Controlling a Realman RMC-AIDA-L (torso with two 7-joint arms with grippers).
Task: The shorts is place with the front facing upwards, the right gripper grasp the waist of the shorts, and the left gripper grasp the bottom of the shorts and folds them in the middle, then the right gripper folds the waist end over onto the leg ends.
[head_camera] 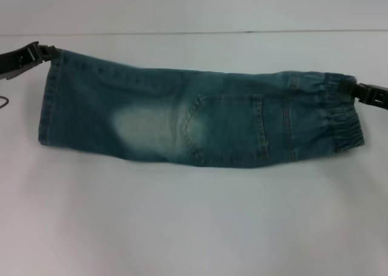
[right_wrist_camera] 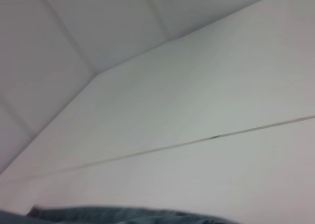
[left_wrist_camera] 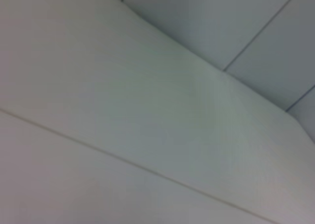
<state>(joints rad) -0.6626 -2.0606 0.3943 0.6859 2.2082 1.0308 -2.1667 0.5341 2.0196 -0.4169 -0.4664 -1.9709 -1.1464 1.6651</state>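
Observation:
Blue denim shorts [head_camera: 200,121] lie folded lengthwise across the white table [head_camera: 194,227], with a back pocket showing. The elastic waist [head_camera: 339,115] is at the right and the leg ends [head_camera: 51,100] at the left. My left gripper [head_camera: 48,53] is at the far top corner of the leg ends, shut on the fabric. At the far edge of the waist, my right gripper [head_camera: 357,89] is shut on the band. The top edge sags a little between them. A strip of the shorts [right_wrist_camera: 123,216] shows in the right wrist view. The left wrist view shows only table and wall.
White table surface surrounds the shorts, with a seam line [head_camera: 194,33] running across behind them. A pale wall with panel joints [left_wrist_camera: 256,32] stands beyond the table.

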